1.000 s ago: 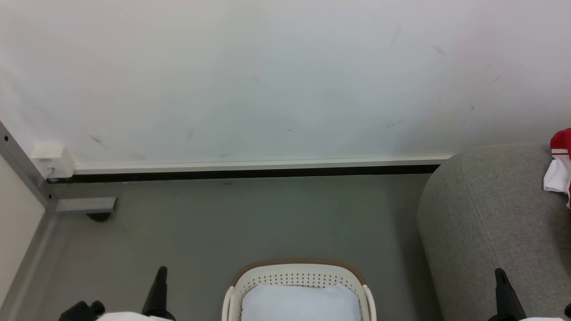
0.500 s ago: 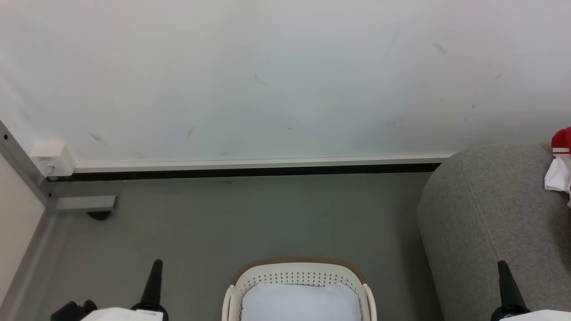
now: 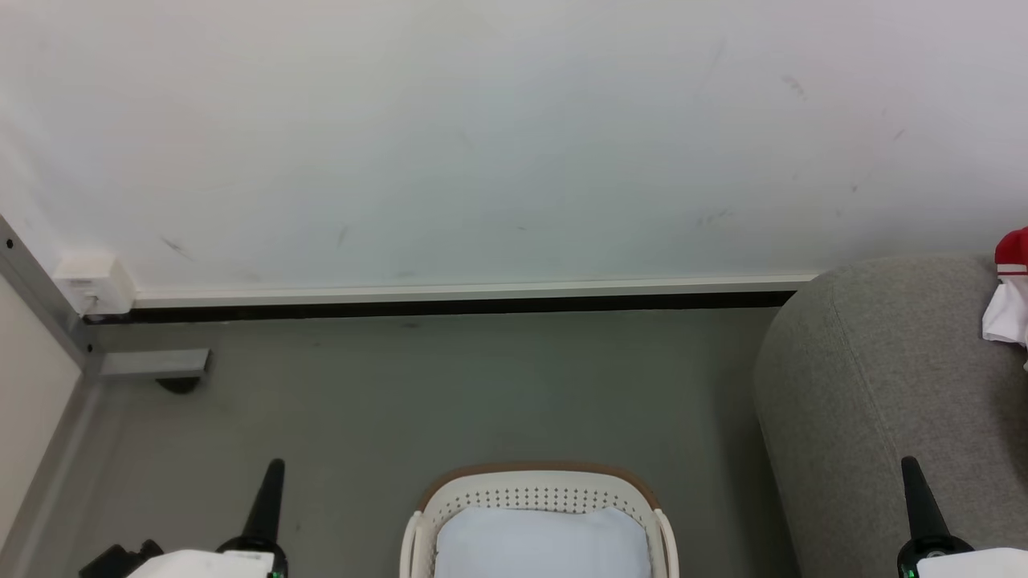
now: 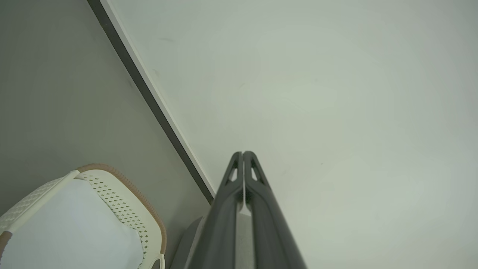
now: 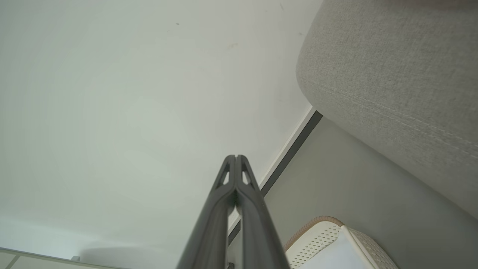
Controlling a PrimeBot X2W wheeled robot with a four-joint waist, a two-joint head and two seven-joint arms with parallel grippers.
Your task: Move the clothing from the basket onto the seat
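The cream-white basket point(image 3: 534, 475) with its brown rim band stands on the floor at the bottom middle; what shows of its inside is pale and bare. It also appears in the wrist views point(image 4: 123, 186) point(image 5: 325, 229). To its right stands the large light-grey seat point(image 3: 875, 361) point(image 5: 392, 74). Red and white clothing point(image 3: 1009, 289) lies on the seat at the frame's right edge. My left gripper point(image 3: 275, 466) point(image 4: 243, 153) is shut and empty, left of the basket. My right gripper point(image 3: 908, 463) point(image 5: 236, 157) is shut and empty, in front of the seat's side.
A white wall with a pale skirting board point(image 3: 466, 291) runs behind the basket. At the left stands a grey metal frame with a foot bracket point(image 3: 152, 365) and a small white box point(image 3: 92, 285). Grey floor point(image 3: 482, 393) lies between basket and wall.
Both grippers have risen a little in the head view, the left one drifting left. Both stay shut. The basket, seat and clothing have not moved.
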